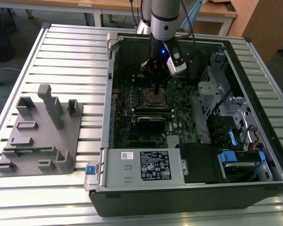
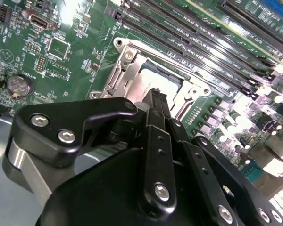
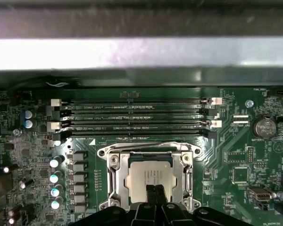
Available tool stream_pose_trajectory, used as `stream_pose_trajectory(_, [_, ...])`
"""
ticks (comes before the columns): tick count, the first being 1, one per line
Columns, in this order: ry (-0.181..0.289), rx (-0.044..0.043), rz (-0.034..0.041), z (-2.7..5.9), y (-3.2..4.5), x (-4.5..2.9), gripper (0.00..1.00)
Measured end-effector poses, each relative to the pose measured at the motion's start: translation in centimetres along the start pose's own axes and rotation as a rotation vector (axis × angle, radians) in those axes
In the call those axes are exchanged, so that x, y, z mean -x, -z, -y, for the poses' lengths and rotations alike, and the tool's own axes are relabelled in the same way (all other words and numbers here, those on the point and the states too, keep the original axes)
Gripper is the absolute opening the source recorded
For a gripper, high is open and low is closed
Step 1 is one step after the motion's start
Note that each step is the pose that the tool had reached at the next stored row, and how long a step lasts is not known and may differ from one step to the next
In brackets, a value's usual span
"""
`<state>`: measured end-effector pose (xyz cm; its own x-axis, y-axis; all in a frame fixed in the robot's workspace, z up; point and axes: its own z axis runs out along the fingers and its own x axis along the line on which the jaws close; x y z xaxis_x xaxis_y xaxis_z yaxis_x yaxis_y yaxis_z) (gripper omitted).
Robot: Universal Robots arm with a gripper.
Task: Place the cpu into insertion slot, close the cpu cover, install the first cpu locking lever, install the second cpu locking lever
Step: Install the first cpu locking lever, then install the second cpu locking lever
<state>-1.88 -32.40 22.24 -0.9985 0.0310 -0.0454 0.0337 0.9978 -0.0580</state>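
The arm is reaching down into the open computer case [image 1: 254, 160], with the gripper [image 1: 155, 86] hanging directly over the socket [image 1: 154, 98] in the exterior view. In both wrist views the fingers [image 3: 154, 194] are standing pressed together with no gap between them, holding nothing, their tips resting on or just above the chip [image 3: 148, 176]; contact cannot be confirmed.

The chip is lying flat inside the socket [image 3: 148, 157], pale top facing up. The cover [image 3: 114, 176] is lying down around it, its metal frame bordering the chip on all sides. A wire lever [image 3: 148, 144] is running along a socket edge at right angles to the memory slots [image 3: 132, 117]; whether it is latched cannot be told. The second lever is not distinguishable.

Risks, as a judgement:
- If the fingertips are pressing on the chip off-centre, the chip is likely to tilt in its seat and bend the contacts beneath.
- If the cover is not fully down, a lever driven home could bind or spring back.
- The narrow closed tips could slip off a thin wire lever and strike the green board [image 2: 70, 56] or the small parts beside the socket.
- The memory slots are lying just beside the socket, leaving little room for a sideways sweep.
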Motion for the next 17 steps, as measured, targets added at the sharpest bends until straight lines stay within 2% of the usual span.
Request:
stream_pose_trajectory(12, [0.0, 0.0, 0.0001, 0.01, 0.13, 0.01, 0.11])
stream_pose_trajectory(17, [0.0, -0.0001, 0.0, 0.03, 0.5, 0.02, 0.11])
